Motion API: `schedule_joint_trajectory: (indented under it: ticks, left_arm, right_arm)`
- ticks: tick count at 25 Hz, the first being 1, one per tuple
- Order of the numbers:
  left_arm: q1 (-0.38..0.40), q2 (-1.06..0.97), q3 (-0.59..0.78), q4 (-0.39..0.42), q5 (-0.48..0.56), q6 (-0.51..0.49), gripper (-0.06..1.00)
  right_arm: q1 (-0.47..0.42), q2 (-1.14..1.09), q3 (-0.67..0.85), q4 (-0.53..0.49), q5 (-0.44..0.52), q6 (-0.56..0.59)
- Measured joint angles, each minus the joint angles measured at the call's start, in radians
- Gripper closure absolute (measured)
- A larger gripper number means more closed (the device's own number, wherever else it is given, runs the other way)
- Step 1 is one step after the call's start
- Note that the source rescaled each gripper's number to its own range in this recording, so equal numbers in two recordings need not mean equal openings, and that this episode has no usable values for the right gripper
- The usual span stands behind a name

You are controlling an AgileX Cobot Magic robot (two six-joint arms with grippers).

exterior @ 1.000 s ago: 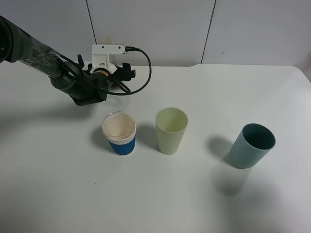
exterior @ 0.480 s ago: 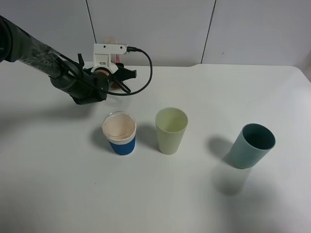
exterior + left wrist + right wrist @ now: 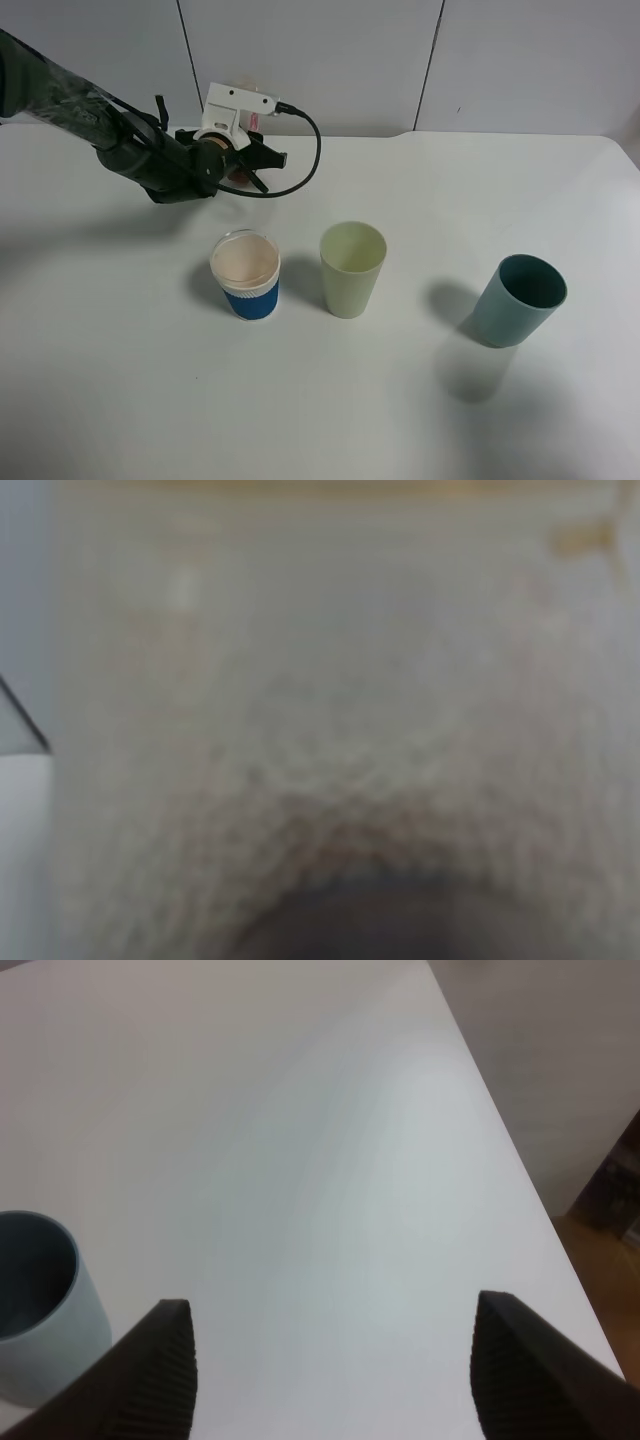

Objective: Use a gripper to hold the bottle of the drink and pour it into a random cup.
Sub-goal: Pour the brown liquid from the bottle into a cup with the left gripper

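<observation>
Change: a second ago my left tool (image 3: 250, 160) stood spread around the bottle (image 3: 320, 720). Now its jaws are pressed together, pinching the bottle, and the arm has shifted a little toward the cup (image 3: 352, 268).
Meaning: I judge the grasp made. The carry and the pour are still to do.
Bottle's place: beyond the cup and to its left, near the wall, well apart from it.
Bottle's look: pale, translucent and blurred, filling my left wrist view. From above, only a sliver of pink label (image 3: 254, 121) shows.
Drink: a dark blur (image 3: 350, 930) shows at one end, possibly the drink. I cannot tell.
Right tool (image 3: 335, 1302): spread, empty, over the bench (image 3: 400, 400) beyond the teal tumbler (image 3: 520, 300), right of the cup.
</observation>
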Motion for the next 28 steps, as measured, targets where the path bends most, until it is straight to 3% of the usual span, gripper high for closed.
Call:
schedule_joint_trajectory:
  ticks: [5, 16, 28]
  left_arm:
    - [0.000, -0.045, 0.013, 0.041, 0.079, 0.001, 0.94]
    - [0.000, -0.189, 0.041, 0.072, 0.145, 0.001, 0.94]
    - [0.000, -0.472, 0.267, 0.109, 0.071, 0.001, 0.94]
  right_arm:
    - [0.000, 0.000, 0.000, 0.000, 0.000, 0.000]
    - [0.000, 0.000, 0.000, 0.000, 0.000, 0.000]
    - [0.000, 0.000, 0.000, 0.000, 0.000, 0.000]
